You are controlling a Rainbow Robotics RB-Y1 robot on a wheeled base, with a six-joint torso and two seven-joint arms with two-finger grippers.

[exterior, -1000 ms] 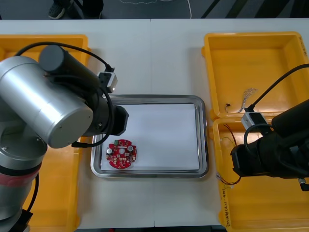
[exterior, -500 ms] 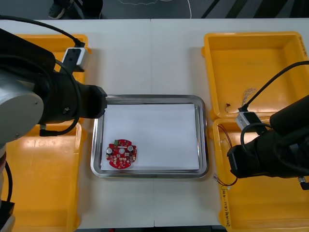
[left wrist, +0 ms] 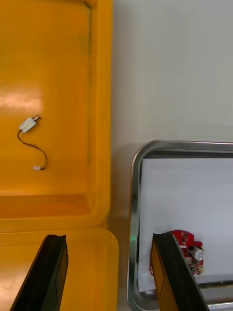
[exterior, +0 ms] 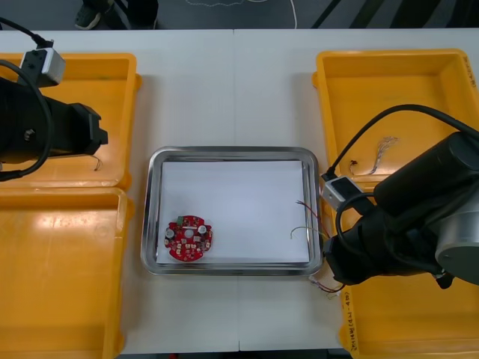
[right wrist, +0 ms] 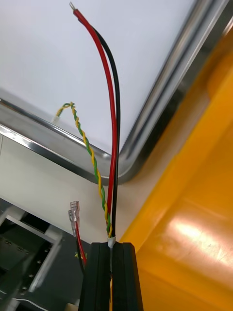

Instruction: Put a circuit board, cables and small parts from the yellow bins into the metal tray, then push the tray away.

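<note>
The right pincer (right wrist: 111, 248), shut on red, black and yellow cables (right wrist: 112, 121), holds them over the metal tray's (right wrist: 160, 112) corner, where their tails maybe hang outside and could fall on the counter (right wrist: 43, 180); the open left pincer (left wrist: 109, 237) hovers over a yellow bin (left wrist: 48, 73).

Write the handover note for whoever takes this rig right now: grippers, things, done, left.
Right gripper: shut on the cables, at the near right corner of the metal tray; their free ends reach over it.
Left gripper: open, above the far left yellow bin, where a small metal part lies.
Done: circuit board lies in the tray, near left corner.
Left: release cables into tray, add small parts, push tray away.
</note>
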